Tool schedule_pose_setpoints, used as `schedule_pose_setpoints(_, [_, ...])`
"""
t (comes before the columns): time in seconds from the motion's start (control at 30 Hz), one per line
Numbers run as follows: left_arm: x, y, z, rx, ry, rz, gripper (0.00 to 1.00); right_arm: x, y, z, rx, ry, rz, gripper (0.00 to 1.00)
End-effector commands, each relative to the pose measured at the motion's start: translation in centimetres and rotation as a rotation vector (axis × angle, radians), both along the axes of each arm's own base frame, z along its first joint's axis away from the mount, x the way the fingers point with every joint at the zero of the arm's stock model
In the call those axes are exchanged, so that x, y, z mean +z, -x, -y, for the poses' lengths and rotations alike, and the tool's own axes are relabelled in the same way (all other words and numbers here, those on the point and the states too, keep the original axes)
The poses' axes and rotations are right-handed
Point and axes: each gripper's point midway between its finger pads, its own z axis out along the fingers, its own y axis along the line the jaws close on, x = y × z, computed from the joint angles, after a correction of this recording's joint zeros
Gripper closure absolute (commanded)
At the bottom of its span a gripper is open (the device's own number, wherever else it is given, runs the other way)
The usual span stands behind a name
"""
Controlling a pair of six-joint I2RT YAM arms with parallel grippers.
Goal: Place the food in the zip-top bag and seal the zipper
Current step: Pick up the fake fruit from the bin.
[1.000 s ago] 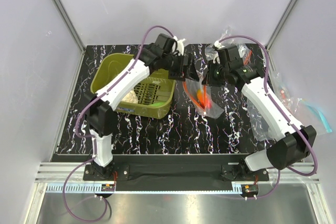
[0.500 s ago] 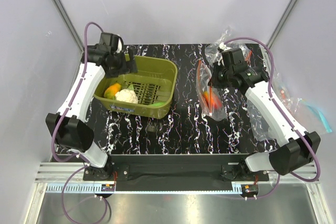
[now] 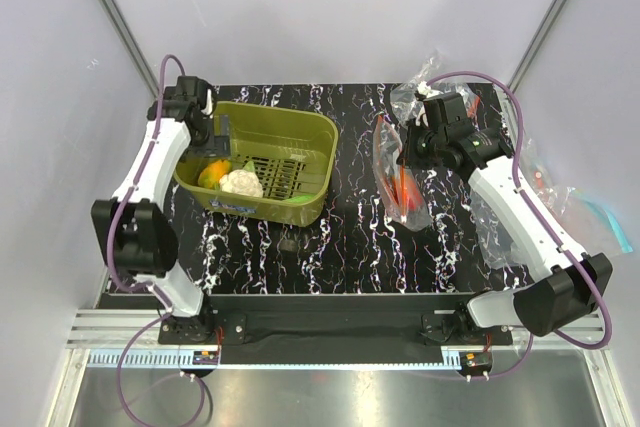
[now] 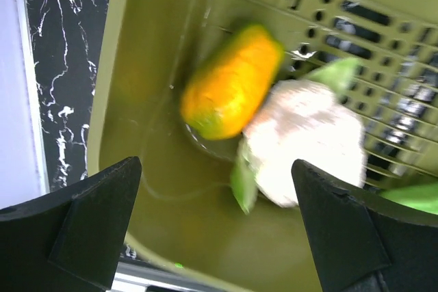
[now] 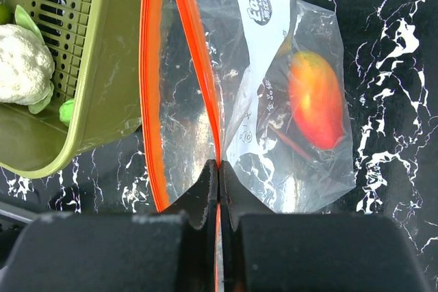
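The clear zip-top bag (image 3: 400,182) (image 5: 274,121) lies right of the basket, its red zipper (image 5: 198,66) parted, a red-orange food piece (image 5: 316,99) inside. My right gripper (image 5: 218,169) (image 3: 408,152) is shut on one side of the red zipper strip. My left gripper (image 4: 215,217) (image 3: 212,132) is open and empty above the basket's left end. Below it lie an orange piece (image 4: 231,81) (image 3: 211,171), a white cauliflower (image 4: 304,141) (image 3: 240,183) (image 5: 24,65) and green leafy pieces (image 4: 243,181). The view from the left wrist is blurred.
The olive-green slotted basket (image 3: 310,142) (image 4: 123,66) (image 5: 102,66) stands at the table's left. Other clear plastic bags (image 3: 500,227) lie along the right side, one with a light-blue strip (image 3: 605,219). Grey walls close in left and right.
My left arm swung from the bag's mouth back to the basket's left end and is open over the food. The right gripper kept its hold on the zipper, shifting slightly.
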Motion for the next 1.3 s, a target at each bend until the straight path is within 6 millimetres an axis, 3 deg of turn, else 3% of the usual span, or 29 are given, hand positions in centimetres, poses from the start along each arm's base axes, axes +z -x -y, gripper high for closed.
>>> schedule_pose_setpoints(0.0, [-3.1, -1.5, -0.9, -0.054, -0.046, -0.055, 0.03, 1.3, 0.4, 0.2, 0.010, -0.006, 0.033, 1.00])
schedule_pose_setpoints(0.23, [-6.8, -4.0, -0.5, -0.100, -0.021, -0.113, 0.07, 1.6, 0.3, -0.3, 0.012, -0.039, 0.023, 1.00])
schedule_pose_setpoints(0.43, [-10.2, -4.2, -0.8, -0.083, -0.018, -0.195, 0.09, 2.0, 0.1, -0.6, 0.017, -0.053, 0.035, 1.00])
schedule_pose_setpoints(0.5, [-11.2, -3.8, -0.9, -0.077, -0.002, -0.216, 0.21, 2.0, 0.1, -0.8, 0.022, -0.057, 0.032, 1.00])
schedule_pose_setpoints(0.57, [-11.5, -4.0, -0.5, -0.082, 0.022, -0.209, 0.42, 2.1, -0.1, -0.9, 0.025, -0.060, 0.033, 1.00])
schedule_pose_setpoints(0.6, [-11.3, -4.1, -0.3, -0.087, 0.031, -0.202, 0.47, 2.1, -0.1, -0.9, 0.026, -0.061, 0.034, 1.00])
schedule_pose_setpoints(0.67, [-10.4, -4.5, 0.0, -0.092, 0.048, -0.166, 0.56, 2.1, -0.2, -0.8, 0.022, -0.053, 0.033, 1.00])
schedule_pose_setpoints(0.8, [-7.6, -5.2, 0.4, -0.100, 0.068, -0.087, 0.62, 2.3, -0.5, -0.9, 0.024, -0.050, 0.037, 1.00])
schedule_pose_setpoints(0.93, [-1.6, -6.0, 2.3, -0.132, 0.139, 0.096, 0.62, 2.2, -0.7, -1.0, 0.025, -0.050, 0.035, 1.00])
schedule_pose_setpoints(1.13, [5.4, -5.6, 7.8, -0.267, 0.305, 0.283, 0.63, 2.3, -1.0, -1.3, 0.031, -0.061, 0.036, 1.00])
schedule_pose_setpoints(1.27, [8.6, -4.9, 11.6, -0.344, 0.421, 0.348, 0.64, 2.6, -1.1, -1.5, 0.039, -0.067, 0.037, 1.00])
